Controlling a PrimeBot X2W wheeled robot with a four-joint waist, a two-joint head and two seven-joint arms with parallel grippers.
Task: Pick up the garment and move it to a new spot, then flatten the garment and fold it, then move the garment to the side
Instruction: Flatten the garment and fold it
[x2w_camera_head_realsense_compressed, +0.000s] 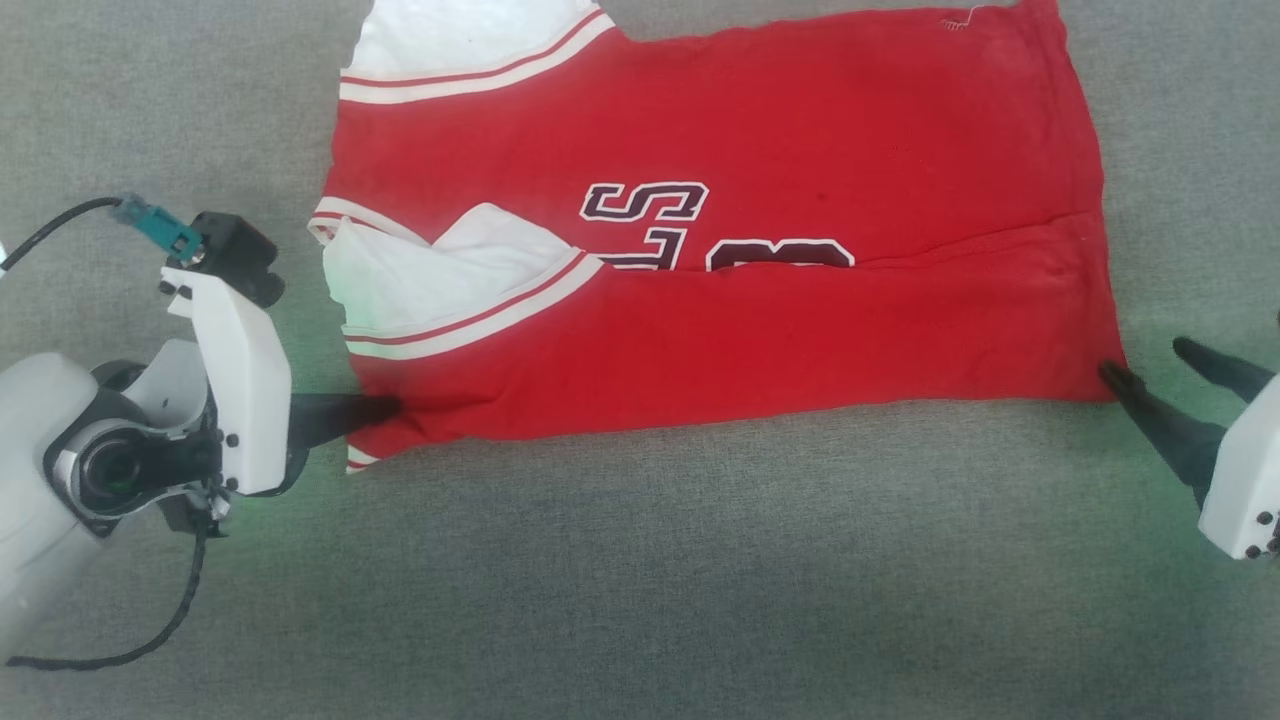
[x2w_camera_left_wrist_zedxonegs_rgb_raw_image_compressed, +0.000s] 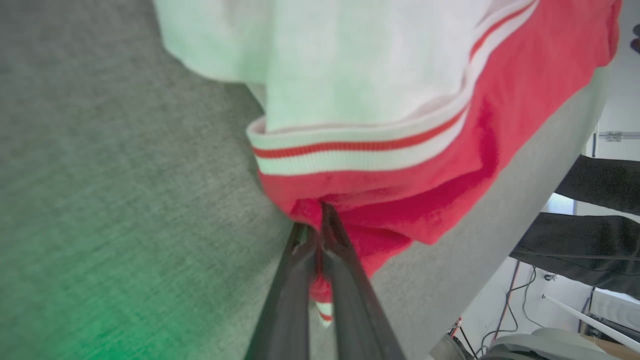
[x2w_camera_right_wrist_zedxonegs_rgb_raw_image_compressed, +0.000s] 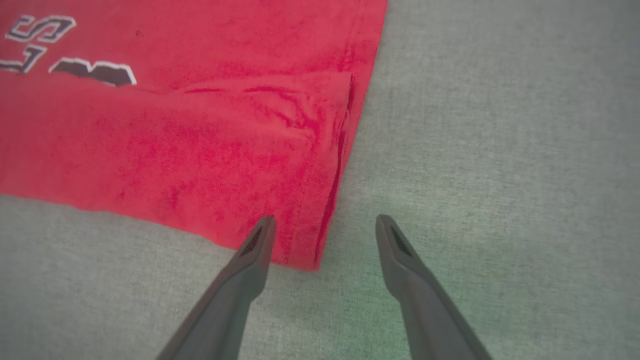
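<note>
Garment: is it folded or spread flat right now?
Partly folded: on the garment, the near flap lies doubled over, hiding part of the lettering. The left gripper pinches one corner; the right gripper is open.

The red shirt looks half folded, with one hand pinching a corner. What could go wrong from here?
Only the left hand is shut on the shirt; pulling now would probably drag it askew and undo the fold. The right hand is open above the table beside the near corner; closing, it might catch one layer only. The loose white sleeve could flop out on lifting.
</note>
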